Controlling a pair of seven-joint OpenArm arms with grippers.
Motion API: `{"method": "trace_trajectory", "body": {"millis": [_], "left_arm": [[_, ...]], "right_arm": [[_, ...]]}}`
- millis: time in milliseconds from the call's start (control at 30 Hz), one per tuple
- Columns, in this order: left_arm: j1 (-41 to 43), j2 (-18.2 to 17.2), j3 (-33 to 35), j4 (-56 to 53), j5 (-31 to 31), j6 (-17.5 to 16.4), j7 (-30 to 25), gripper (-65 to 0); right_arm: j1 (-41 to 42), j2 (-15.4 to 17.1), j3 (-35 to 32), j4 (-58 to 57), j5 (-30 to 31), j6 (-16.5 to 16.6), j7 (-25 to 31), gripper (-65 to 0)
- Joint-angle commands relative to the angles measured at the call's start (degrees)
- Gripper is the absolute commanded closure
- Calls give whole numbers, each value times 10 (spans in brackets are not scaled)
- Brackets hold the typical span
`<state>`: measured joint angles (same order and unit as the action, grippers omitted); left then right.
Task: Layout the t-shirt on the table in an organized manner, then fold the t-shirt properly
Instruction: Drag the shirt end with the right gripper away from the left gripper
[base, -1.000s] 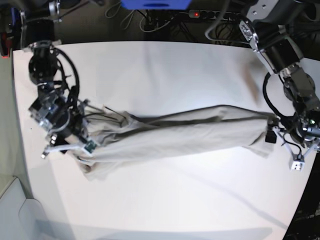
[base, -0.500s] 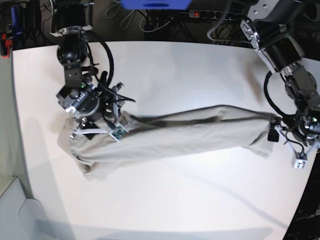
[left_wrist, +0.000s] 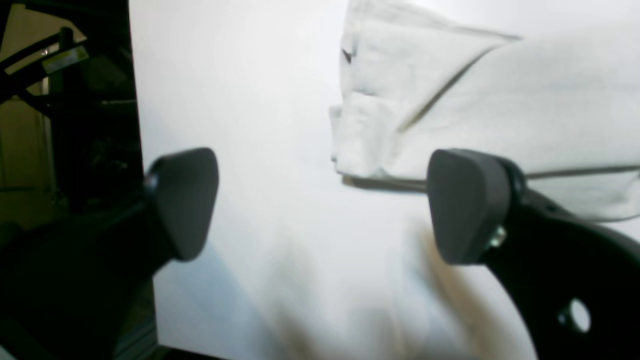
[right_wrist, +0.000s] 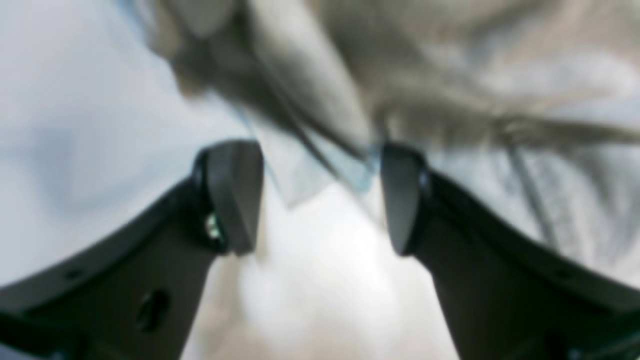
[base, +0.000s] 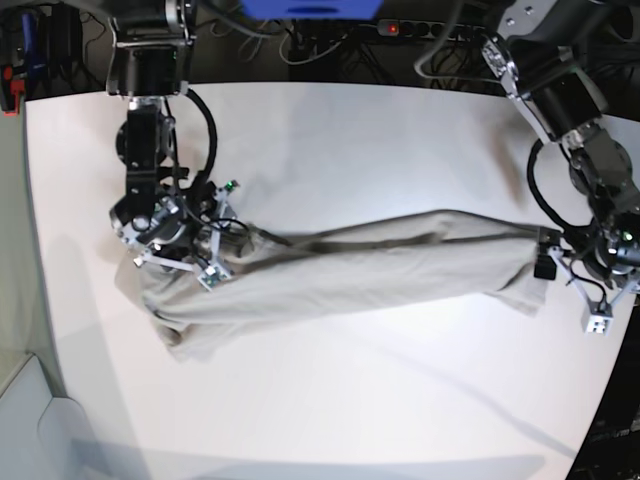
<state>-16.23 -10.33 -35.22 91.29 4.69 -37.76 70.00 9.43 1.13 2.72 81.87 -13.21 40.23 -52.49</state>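
The t-shirt (base: 340, 272) lies bunched into a long roll across the middle of the table (base: 350, 130), creased lengthwise, plain grey-beige. Wide bare tabletop on far and near sides; its ends sit near the table's side edges. Left gripper (left_wrist: 320, 205) spread wide just off the shirt's end, holding nothing. Right gripper (right_wrist: 320, 195) spread over the crumpled other end; close view blurred, no pinch visible.

1. The table (base: 400, 150) looked very bright and white in your base view, and its edges curved.
2. Soft grey shadows lay near the front edge.
3. Your right wrist picture was blurry all over.
4. Your left wrist picture was washed out and fuzzy at the bottom.
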Motion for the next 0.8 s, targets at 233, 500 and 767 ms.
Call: {"method": "trace_trajectory", "body": {"millis": [233,500,767], "left_arm": [[-17,-5,1,11,-2,-1,-9,-650],[-16,-5,0,11,-2,-1,-8,-650],[-15,-4,0,11,-2,-1,-8,-650]], "right_arm": [[9,1,3,-30,-5,-2,34,-371],[-5,11,3,-23,-6,-2,23,0],[-97,23,0,255,-5,-2,-14,0]]}}
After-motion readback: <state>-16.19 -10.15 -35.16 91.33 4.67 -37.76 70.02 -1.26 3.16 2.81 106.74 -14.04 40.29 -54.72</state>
